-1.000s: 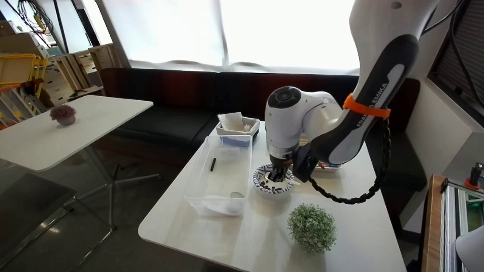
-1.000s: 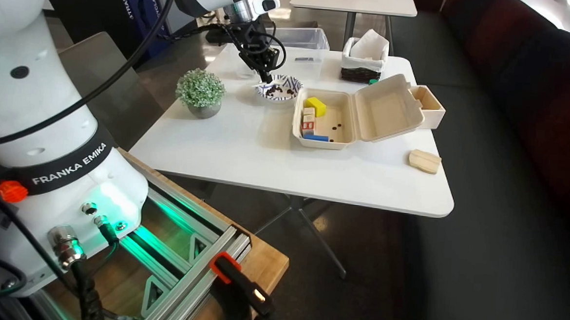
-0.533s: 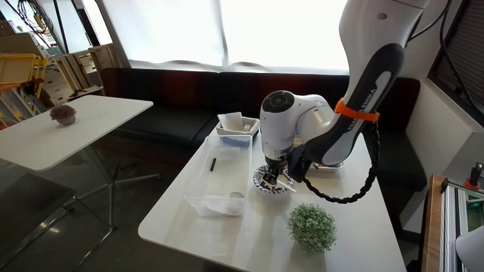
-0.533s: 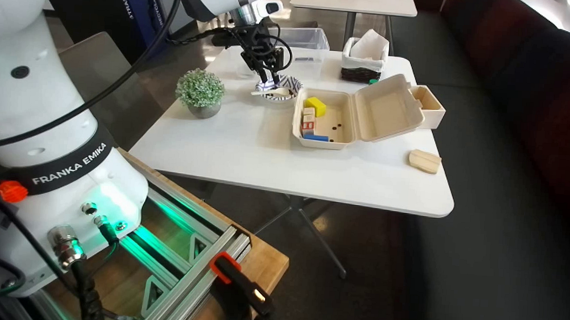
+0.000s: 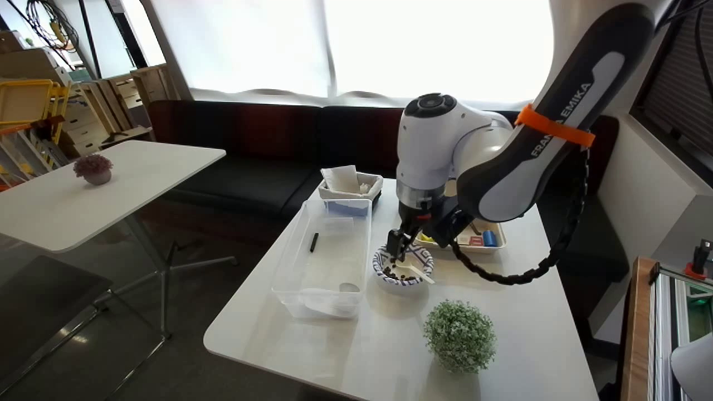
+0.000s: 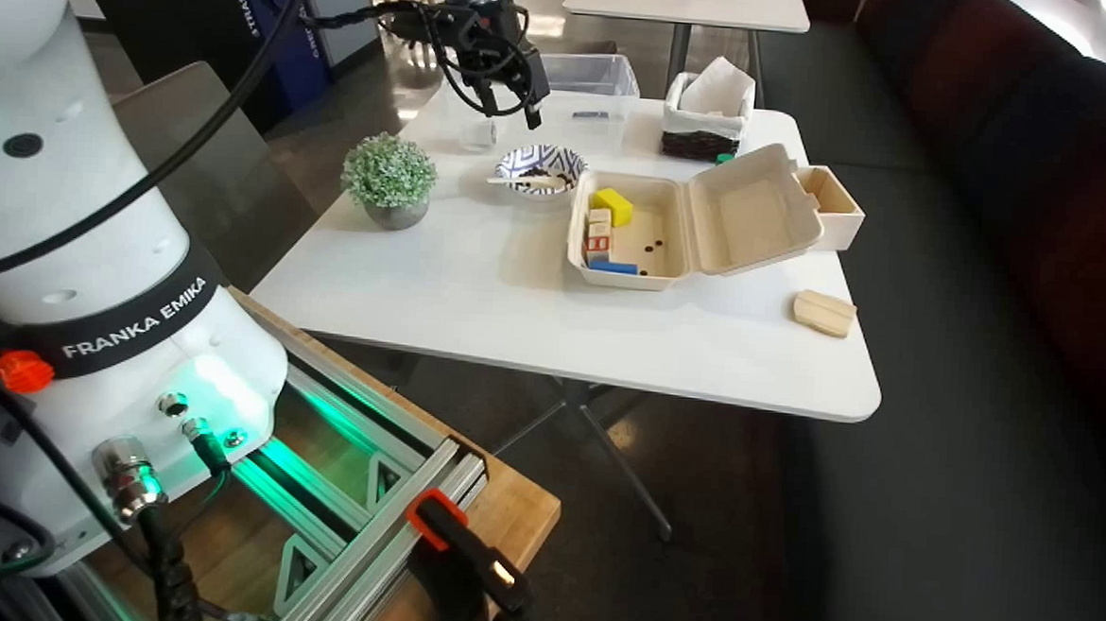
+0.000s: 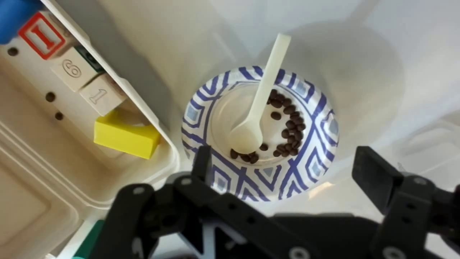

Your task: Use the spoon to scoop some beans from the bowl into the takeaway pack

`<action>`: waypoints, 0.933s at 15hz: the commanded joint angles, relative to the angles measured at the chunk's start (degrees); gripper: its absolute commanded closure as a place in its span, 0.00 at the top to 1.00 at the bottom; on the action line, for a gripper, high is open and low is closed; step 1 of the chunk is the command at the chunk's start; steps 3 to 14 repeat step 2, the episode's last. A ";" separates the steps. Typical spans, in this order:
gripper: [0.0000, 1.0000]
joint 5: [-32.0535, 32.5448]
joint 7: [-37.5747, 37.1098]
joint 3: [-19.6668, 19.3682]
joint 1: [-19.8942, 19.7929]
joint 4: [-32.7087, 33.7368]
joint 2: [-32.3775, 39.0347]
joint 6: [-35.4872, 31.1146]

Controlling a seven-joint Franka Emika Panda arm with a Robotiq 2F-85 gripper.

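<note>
Wrist view tells most of it: the gripper (image 7: 288,169) has its jaws spread wide, with nothing pinched between them. The spoon (image 7: 262,95) lies loose in the bowl (image 7: 312,144), scoop end down inside, handle leaning out over the rim on the side away from the gripper. No beans show on the scoop. Most of the beans (image 7: 290,124) curve along one side of the bowl, with a few right at the scoop's edge. Both exterior views have the gripper hanging up over or near the bowl, apart from the spoon.

Takeaway pack (image 6: 688,225) sits just beside the bowl, lid tipped back, with a yellow block (image 7: 125,138), some printed blocks (image 7: 77,68) and three dark bits (image 7: 50,96) that look like beans inside. So my guess is it's either between scoops or basically finished; can't tell which.

If more beans are wanted, the next move is the fussy one: line up across that thin handle, drop down, close on it without flipping the spoon, then dig into the pile. If three's enough, just back off.
</note>
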State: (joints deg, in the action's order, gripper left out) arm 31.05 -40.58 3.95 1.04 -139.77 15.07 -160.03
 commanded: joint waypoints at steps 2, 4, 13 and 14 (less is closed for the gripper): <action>1.00 -2.51 1.60 0.69 -2.10 -2.17 -3.18 0.00; 1.00 -2.51 1.60 0.69 -2.10 -2.17 -3.18 0.00; 1.00 -2.51 1.60 0.69 -2.10 -2.17 -3.18 0.00; 1.00 -2.51 1.60 0.69 -2.10 -2.17 -3.18 0.00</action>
